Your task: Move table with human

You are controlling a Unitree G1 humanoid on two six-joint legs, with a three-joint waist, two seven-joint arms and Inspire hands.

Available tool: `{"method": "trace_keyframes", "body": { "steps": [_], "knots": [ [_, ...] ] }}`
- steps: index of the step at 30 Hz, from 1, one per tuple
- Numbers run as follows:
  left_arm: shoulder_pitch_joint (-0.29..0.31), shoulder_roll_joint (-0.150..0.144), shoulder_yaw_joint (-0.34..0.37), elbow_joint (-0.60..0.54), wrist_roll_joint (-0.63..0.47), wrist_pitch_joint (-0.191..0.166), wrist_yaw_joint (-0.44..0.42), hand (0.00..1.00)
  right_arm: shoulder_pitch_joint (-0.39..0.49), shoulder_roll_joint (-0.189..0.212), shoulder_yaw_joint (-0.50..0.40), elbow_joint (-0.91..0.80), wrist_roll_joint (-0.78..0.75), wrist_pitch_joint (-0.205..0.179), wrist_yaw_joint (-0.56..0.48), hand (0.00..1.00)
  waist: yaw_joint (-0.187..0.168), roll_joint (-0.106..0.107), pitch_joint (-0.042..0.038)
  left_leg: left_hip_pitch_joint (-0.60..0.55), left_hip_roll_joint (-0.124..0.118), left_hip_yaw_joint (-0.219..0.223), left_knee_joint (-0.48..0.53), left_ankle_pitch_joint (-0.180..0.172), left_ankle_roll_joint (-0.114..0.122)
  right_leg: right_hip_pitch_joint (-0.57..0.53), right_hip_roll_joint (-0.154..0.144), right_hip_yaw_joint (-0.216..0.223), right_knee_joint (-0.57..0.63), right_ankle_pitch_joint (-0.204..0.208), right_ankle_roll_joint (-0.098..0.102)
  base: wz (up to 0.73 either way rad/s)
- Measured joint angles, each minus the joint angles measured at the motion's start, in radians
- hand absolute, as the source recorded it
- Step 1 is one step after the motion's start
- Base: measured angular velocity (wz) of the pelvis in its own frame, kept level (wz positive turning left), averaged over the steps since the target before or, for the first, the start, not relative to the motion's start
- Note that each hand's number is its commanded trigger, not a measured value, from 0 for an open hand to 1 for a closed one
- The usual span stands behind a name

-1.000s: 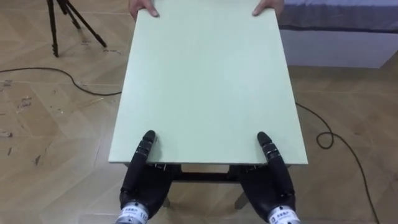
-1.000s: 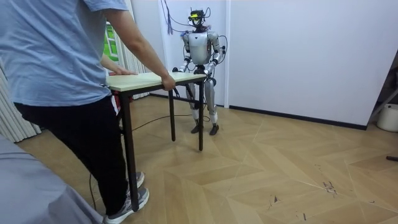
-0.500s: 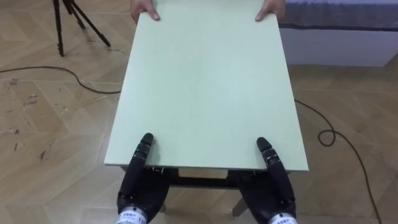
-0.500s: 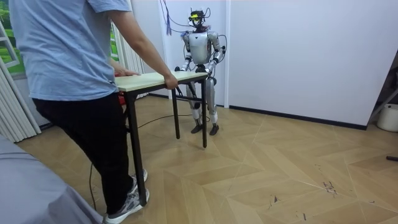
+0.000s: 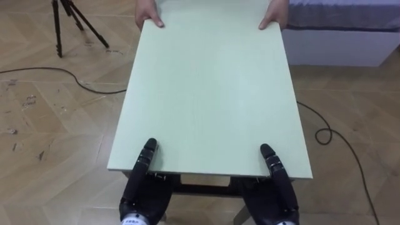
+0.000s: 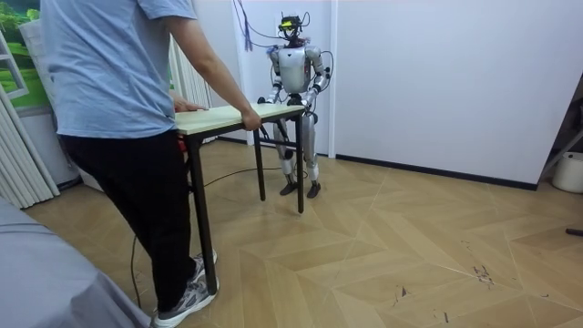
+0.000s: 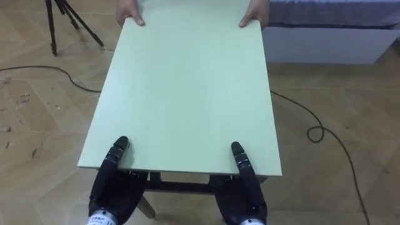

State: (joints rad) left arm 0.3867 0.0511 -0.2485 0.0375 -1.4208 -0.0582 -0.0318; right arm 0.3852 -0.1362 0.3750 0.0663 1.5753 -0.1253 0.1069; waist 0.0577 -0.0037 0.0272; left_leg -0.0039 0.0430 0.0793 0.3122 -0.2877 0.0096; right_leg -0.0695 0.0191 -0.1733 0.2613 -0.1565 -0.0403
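Pinching near table [image 5: 209, 94] edge: left robot hand [image 5: 144, 181], right robot hand [image 5: 277, 184].

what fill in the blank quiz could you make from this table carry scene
1. Seen from the robot's head, its left hand and right hand clasp the table at its ____ edge.
2. The person grips the far edge with ____ hands.
3. A black tripod stands on the floor to the table's ____, by the robot's own sides.

Missing words: near; both; left
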Motion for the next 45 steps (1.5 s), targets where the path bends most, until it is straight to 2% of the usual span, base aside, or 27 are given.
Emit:
{"method": "trace_keyframes", "body": {
  "steps": [4,6,8,9,10,11,13,14,15,16,18,19,22,25,30,32,33,34,35,36,37,39,40,41,42,44,45],
  "knots": [
    [-0.015,0.003,-0.014,0.0,-0.004,-0.014,0.0,1.0,-0.006,-0.001,-0.001,0.0,0.009,-0.006,0.004,1.0,0.009,-0.005,0.0019,-0.081,0.015,0.0,0.128,-0.011,-0.017,-0.041,0.005,-0.007,0.038,-0.011,-0.018,0.02],
    [-0.024,0.008,-0.022,0.0,-0.021,-0.016,0.0,1.0,-0.013,-0.003,-0.002,0.0,0.009,-0.01,0.004,1.0,0.02,-0.003,0.0014,-0.108,0.021,-0.005,0.155,-0.01,-0.018,-0.062,0.014,-0.003,0.047,-0.016,-0.028,-0.04],
    [-0.026,0.009,-0.031,0.0,-0.029,-0.023,0.0,1.0,-0.013,-0.01,-0.002,-0.005,0.007,-0.016,0.004,1.0,0.02,0.003,0.0002,-0.117,0.032,-0.005,0.157,-0.012,-0.025,-0.071,0.016,-0.026,0.04,-0.013,-0.043,0.04],
    [-0.024,0.009,-0.041,0.0,-0.029,-0.028,0.002,1.0,-0.013,-0.02,-0.002,-0.008,0.007,-0.019,0.004,1.0,0.016,0.017,-0.0003,-0.116,0.045,-0.004,0.165,-0.023,-0.045,-0.07,0.019,-0.046,0.026,-0.009,-0.052,0.0],
    [-0.017,0.005,-0.044,0.001,-0.029,-0.031,0.004,1.0,-0.012,-0.03,-0.002,-0.008,0.007,-0.021,0.004,1.0,0.015,0.028,0.0014,-0.125,0.061,0.005,0.208,-0.036,-0.06,-0.065,0.017,-0.088,0.029,-0.011,-0.061,-0.14],
    [-0.01,0.0,-0.046,0.001,-0.03,-0.035,0.004,1.0,-0.012,-0.034,-0.002,-0.008,0.004,-0.02,0.004,1.0,0.02,0.036,0.0036,-0.128,0.071,0.009,0.253,-0.046,-0.066,-0.061,0.017,-0.109,0.032,-0.012,-0.065,-0.49],
    [0.015,-0.003,-0.05,0.001,-0.062,-0.036,0.003,1.0,-0.012,-0.051,0.006,-0.017,-0.008,-0.017,-0.01,1.0,0.026,0.078,0.0001,-0.12,0.091,0.012,0.419,-0.066,-0.069,-0.05,0.021,-0.18,0.032,-0.008,-0.076,-0.38],
    [0.014,0.0,-0.053,-0.002,-0.069,-0.036,0.003,1.0,-0.012,-0.06,0.006,-0.026,-0.005,-0.015,-0.013,1.0,0.021,0.087,0.0,-0.111,0.089,0.01,0.421,-0.07,-0.066,-0.054,0.021,-0.195,0.033,-0.006,-0.077,0.3],
    [0.01,0.012,-0.062,-0.019,-0.081,-0.036,0.004,1.0,-0.012,-0.066,0.006,-0.046,0.004,-0.014,-0.017,1.0,-0.002,0.095,0.0022,-0.095,0.086,0.009,0.376,-0.09,-0.06,-0.068,0.015,-0.224,0.041,-0.001,-0.078,0.55],
    [0.002,0.02,-0.067,-0.032,-0.081,-0.037,0.009,1.0,-0.013,-0.066,0.003,-0.06,0.01,-0.015,-0.017,1.0,-0.014,0.094,0.0034,-0.08,0.081,0.015,0.284,-0.11,-0.053,-0.098,0.003,-0.24,0.065,0.001,-0.078,0.53],
    [-0.017,0.019,-0.067,-0.033,-0.08,-0.042,0.016,1.0,-0.017,-0.067,-0.007,-0.067,0.006,-0.014,-0.017,1.0,-0.022,0.093,0.0035,-0.056,0.061,0.032,0.164,-0.115,-0.043,-0.138,-0.018,-0.243,0.093,0.009,-0.074,0.21],
    [-0.033,0.021,-0.067,-0.033,-0.078,-0.046,0.022,1.0,-0.027,-0.063,-0.011,-0.066,0.0,-0.015,-0.02,1.0,-0.019,0.088,0.0048,-0.056,0.041,0.028,0.125,-0.105,-0.014,-0.165,-0.032,-0.239,0.105,0.021,-0.074,0.03],
    [-0.042,0.028,-0.068,-0.029,-0.081,-0.048,0.026,1.0,-0.033,-0.056,-0.024,-0.061,-0.007,0.001,-0.023,1.0,-0.023,0.085,0.0069,-0.082,0.01,0.033,0.105,-0.078,0.014,-0.195,-0.061,-0.233,0.104,0.053,-0.071,-0.01],
    [-0.032,0.032,-0.069,-0.027,-0.083,-0.048,0.027,1.0,-0.032,-0.055,-0.028,-0.049,-0.007,0.019,-0.021,1.0,-0.022,0.077,0.0118,-0.082,-0.006,0.057,0.099,-0.061,0.028,-0.196,-0.076,-0.217,0.093,0.074,-0.066,-0.09],
    [-0.013,0.042,-0.068,-0.027,-0.099,-0.033,0.025,1.0,-0.019,-0.056,-0.045,-0.045,-0.014,0.054,-0.019,1.0,-0.022,0.064,0.0069,-0.099,-0.035,0.07,0.097,-0.035,0.055,-0.213,-0.095,-0.186,0.082,0.127,-0.054,-0.08],
    [-0.008,0.041,-0.069,-0.027,-0.1,-0.03,0.026,1.0,-0.011,-0.057,-0.048,-0.045,-0.014,0.062,-0.019,1.0,-0.029,0.053,0.0004,-0.113,-0.052,0.072,0.096,-0.019,0.07,-0.225,-0.115,-0.185,0.082,0.148,-0.047,0.06],
    [-0.011,0.042,-0.07,-0.027,-0.102,-0.029,0.027,1.0,-0.012,-0.056,-0.048,-0.045,-0.013,0.061,-0.019,1.0,-0.033,0.047,-0.0019,-0.137,-0.06,0.072,0.094,-0.005,0.084,-0.244,-0.124,-0.172,0.077,0.176,-0.019,0.2],
    [-0.018,0.045,-0.071,-0.027,-0.102,-0.027,0.027,1.0,-0.012,-0.052,-0.053,-0.046,-0.014,0.061,-0.019,1.0,-0.038,0.048,-0.0022,-0.164,-0.055,0.076,0.095,0.014,0.097,-0.272,-0.128,-0.122,0.122,0.18,0.052,0.28],
    [-0.023,0.046,-0.071,-0.025,-0.102,-0.024,0.029,1.0,-0.008,-0.05,-0.053,-0.046,-0.013,0.061,-0.019,1.0,-0.041,0.046,-0.0027,-0.169,-0.056,0.085,0.095,0.02,0.103,-0.285,-0.151,-0.113,0.209,0.142,0.072,0.43],
    [-0.025,0.05,-0.071,-0.025,-0.098,-0.019,0.04,1.0,0.002,-0.047,-0.053,-0.046,-0.01,0.062,-0.019,1.0,-0.053,0.036,-0.0029,-0.169,-0.062,0.097,0.093,0.032,0.111,-0.287,-0.204,-0.097,0.399,0.06,0.09,0.41],
    [-0.02,0.06,-0.071,-0.025,-0.097,-0.02,0.041,1.0,0.015,-0.037,-0.049,-0.046,-0.01,0.062,-0.019,1.0,-0.052,0.016,-0.0065,-0.168,-0.076,0.112,0.088,0.04,0.118,-0.261,-0.261,-0.07,0.565,0.007,0.109,0.29],
    [-0.01,0.073,-0.07,-0.026,-0.098,-0.019,0.035,1.0,0.021,-0.035,-0.042,-0.047,-0.01,0.062,-0.019,1.0,-0.044,0.002,-0.0096,-0.185,-0.094,0.116,0.103,0.046,0.125,-0.178,-0.315,-0.042,0.686,-0.014,0.117,-0.11],
    [-0.01,0.071,-0.066,-0.026,-0.098,-0.015,0.032,1.0,0.02,-0.033,-0.043,-0.047,-0.011,0.061,-0.019,1.0,-0.025,-0.006,-0.011,-0.204,-0.097,0.135,0.106,0.056,0.129,-0.108,-0.329,-0.011,0.697,-0.013,0.119,-0.31],
    [-0.01,0.068,-0.063,-0.026,-0.098,-0.015,0.029,1.0,0.016,-0.033,-0.043,-0.047,-0.011,0.062,-0.019,1.0,-0.019,-0.012,-0.0126,-0.217,-0.101,0.139,0.105,0.064,0.129,-0.072,-0.332,-0.001,0.69,-0.012,0.121,-0.28],
    [-0.016,0.063,-0.057,-0.027,-0.098,-0.015,0.025,1.0,0.002,-0.033,-0.042,-0.048,-0.014,0.061,-0.019,1.0,-0.016,-0.019,-0.0105,-0.25,-0.104,0.142,0.111,0.082,0.13,-0.012,-0.33,0.012,0.664,-0.011,0.124,-0.12],
    [-0.032,0.063,-0.044,-0.04,-0.098,-0.015,0.024,1.0,-0.032,-0.032,-0.041,-0.048,-0.015,0.06,-0.019,1.0,-0.009,-0.041,-0.0091,-0.317,-0.104,0.156,0.124,0.113,0.127,0.059,-0.311,0.032,0.553,-0.024,0.136,-0.11],
    [-0.045,0.062,-0.033,-0.051,-0.098,-0.016,0.024,1.0,-0.059,-0.03,-0.04,-0.048,-0.017,0.061,-0.019,1.0,0.003,-0.063,-0.0085,-0.367,-0.103,0.175,0.14,0.131,0.124,0.088,-0.304,0.042,0.465,-0.043,0.145,-0.17]
  ]
}}
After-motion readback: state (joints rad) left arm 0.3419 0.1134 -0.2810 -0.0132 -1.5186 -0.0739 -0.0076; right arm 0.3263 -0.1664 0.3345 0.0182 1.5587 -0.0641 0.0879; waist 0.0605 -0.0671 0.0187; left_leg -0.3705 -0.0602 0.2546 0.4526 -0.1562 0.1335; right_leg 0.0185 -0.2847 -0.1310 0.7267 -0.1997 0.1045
